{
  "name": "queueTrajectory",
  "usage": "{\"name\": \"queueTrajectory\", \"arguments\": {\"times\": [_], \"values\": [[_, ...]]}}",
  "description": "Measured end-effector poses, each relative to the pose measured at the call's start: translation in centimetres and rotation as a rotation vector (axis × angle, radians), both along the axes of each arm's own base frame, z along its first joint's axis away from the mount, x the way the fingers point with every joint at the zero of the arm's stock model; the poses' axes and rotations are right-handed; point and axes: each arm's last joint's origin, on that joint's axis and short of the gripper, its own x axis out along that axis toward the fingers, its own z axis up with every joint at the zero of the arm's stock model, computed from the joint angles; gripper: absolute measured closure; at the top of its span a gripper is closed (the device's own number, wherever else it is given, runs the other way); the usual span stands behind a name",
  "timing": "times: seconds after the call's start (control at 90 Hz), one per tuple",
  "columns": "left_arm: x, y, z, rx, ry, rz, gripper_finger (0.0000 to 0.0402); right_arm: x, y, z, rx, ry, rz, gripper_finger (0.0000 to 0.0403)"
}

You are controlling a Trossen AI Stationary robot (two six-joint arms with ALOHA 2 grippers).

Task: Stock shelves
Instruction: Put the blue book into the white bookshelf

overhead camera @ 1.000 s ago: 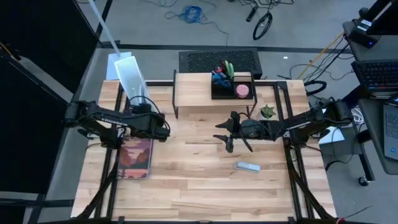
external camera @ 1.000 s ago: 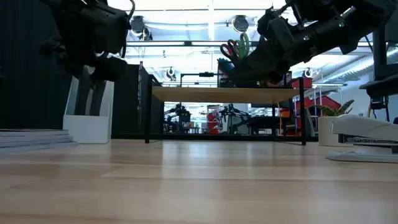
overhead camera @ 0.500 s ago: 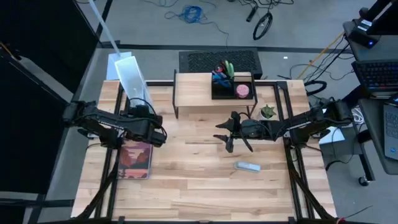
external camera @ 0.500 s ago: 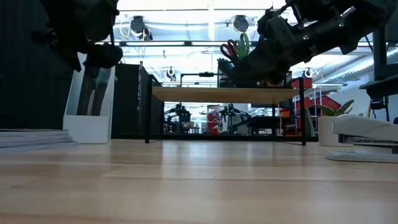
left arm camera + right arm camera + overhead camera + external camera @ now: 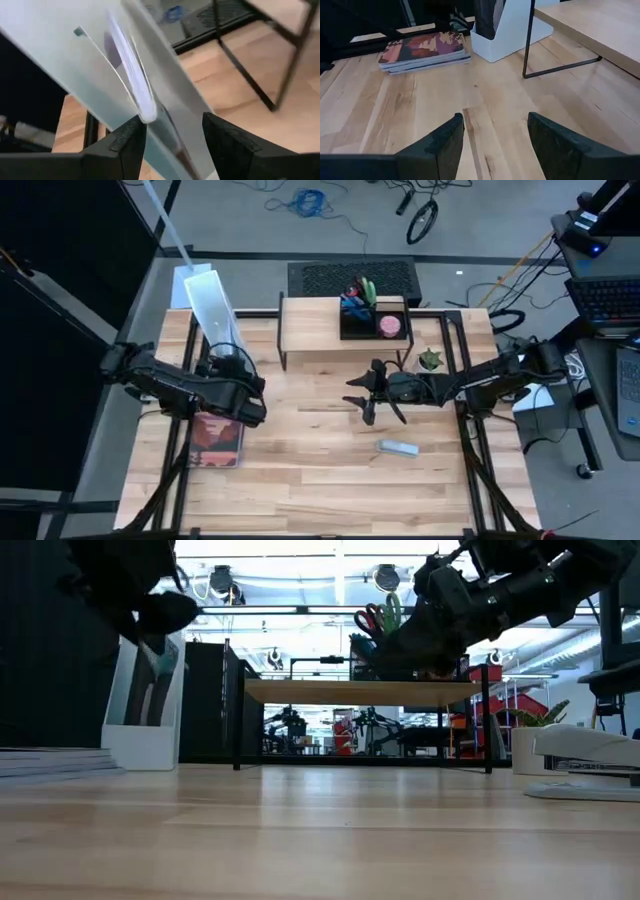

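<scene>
The shelves are a low light-wood riser on thin black legs at the table's far middle; its top also shows in the low view. A stack of magazines lies flat at the near left. A white file box stands on the table at the far left with magazines upright in it. My left gripper hovers open at the near side of the box. My right gripper hangs open on the near side of the shelves.
A black organizer tray with scissors and pens stands on the shelves' right half. A small potted plant stands right of the shelves. A grey stapler lies near the right gripper. Bare wood spreads across the table's near middle.
My left gripper has shifted a little toward the table's near edge and now hangs open at the file box. The box, magazines and shelves stay where they were.
</scene>
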Motion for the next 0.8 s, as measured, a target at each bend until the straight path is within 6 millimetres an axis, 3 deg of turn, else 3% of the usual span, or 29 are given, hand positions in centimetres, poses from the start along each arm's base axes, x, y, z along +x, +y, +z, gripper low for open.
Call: {"name": "queueTrajectory", "arguments": {"times": [0.244,0.567,0.8], "values": [[0.2,-1.7,1.3,-0.008,0.015,-0.129,0.0246,0.0,0.0,0.0,0.000,0.000,0.000,0.0202],[0.1,-3.4,2.0,-0.019,0.107,-0.289,0.0391,0.0,0.0,0.0,-0.001,0.001,0.000,0.0202],[0.2,-2.6,1.6,-0.190,0.335,-0.340,0.0401,0.0,0.0,0.0,-0.007,0.002,0.002,0.0202]]}}
